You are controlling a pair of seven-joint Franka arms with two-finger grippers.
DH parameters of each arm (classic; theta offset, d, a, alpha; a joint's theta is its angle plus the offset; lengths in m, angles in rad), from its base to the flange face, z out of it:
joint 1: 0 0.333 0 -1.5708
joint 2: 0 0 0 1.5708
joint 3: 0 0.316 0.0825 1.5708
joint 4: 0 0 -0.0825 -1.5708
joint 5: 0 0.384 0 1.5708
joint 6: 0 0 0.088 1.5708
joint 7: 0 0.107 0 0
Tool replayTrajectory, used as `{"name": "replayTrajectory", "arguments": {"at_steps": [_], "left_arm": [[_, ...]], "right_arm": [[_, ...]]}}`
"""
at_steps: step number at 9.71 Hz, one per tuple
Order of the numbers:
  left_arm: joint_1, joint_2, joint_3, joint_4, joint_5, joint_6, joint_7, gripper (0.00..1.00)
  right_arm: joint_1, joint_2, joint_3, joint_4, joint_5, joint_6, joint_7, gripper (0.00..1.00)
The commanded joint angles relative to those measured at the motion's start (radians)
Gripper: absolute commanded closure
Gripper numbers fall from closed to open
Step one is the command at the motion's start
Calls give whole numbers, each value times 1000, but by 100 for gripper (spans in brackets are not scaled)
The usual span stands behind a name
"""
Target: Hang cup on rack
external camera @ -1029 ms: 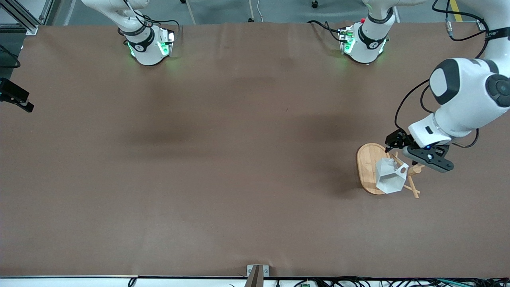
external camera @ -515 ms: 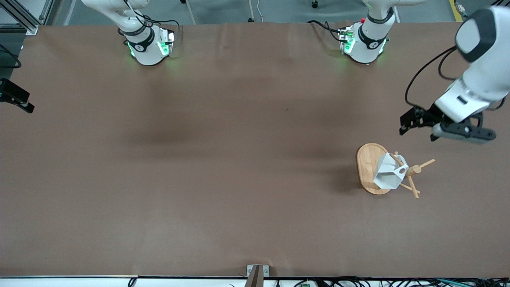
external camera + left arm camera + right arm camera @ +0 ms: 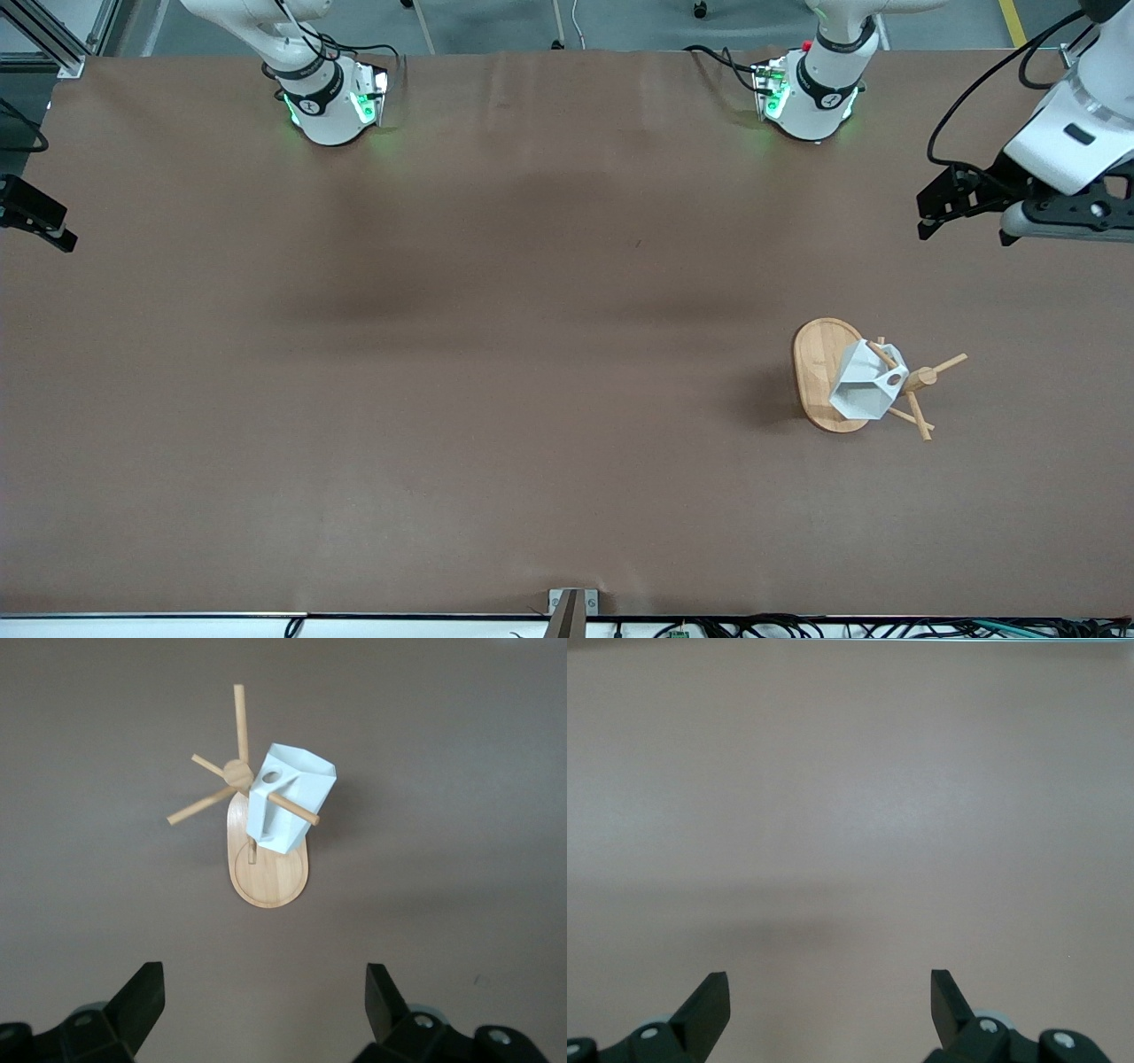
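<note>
White and faceted, the cup [image 3: 866,386] hangs on the rack [image 3: 824,372], a peg passing through the round hole in its handle. The rack stands toward the left arm's end of the worktop [image 3: 496,372], nearer the front edge than either arm's base. The left wrist view shows the cup [image 3: 288,797] tilted on its peg over the oval wooden base [image 3: 268,877], the peg's long axis sticking out sideways from the post.

Farther from the front edge, the left gripper [image 3: 966,208] hovers over the worktop near the edge at the left arm's end, its fingers [image 3: 142,997] spread wide and empty, well apart from the cup. It is by far the nearer arm. The task looks done; any coming move is likely just a retreat.

Over bare worktop, the right gripper [image 3: 830,992] waits, fingers released.
</note>
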Motion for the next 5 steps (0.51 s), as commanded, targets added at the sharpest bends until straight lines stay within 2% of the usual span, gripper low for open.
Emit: {"name": "replayTrajectory", "arguments": {"at_steps": [1, 5], "left_arm": [[28, 32, -9, 34, 9, -44, 1, 0], [42, 26, -16, 50, -10, -124, -126, 0]], "right_arm": [[-1, -12, 2, -16, -8, 6, 19, 0], [-9, -9, 1, -13, -4, -2, 20, 0]]}}
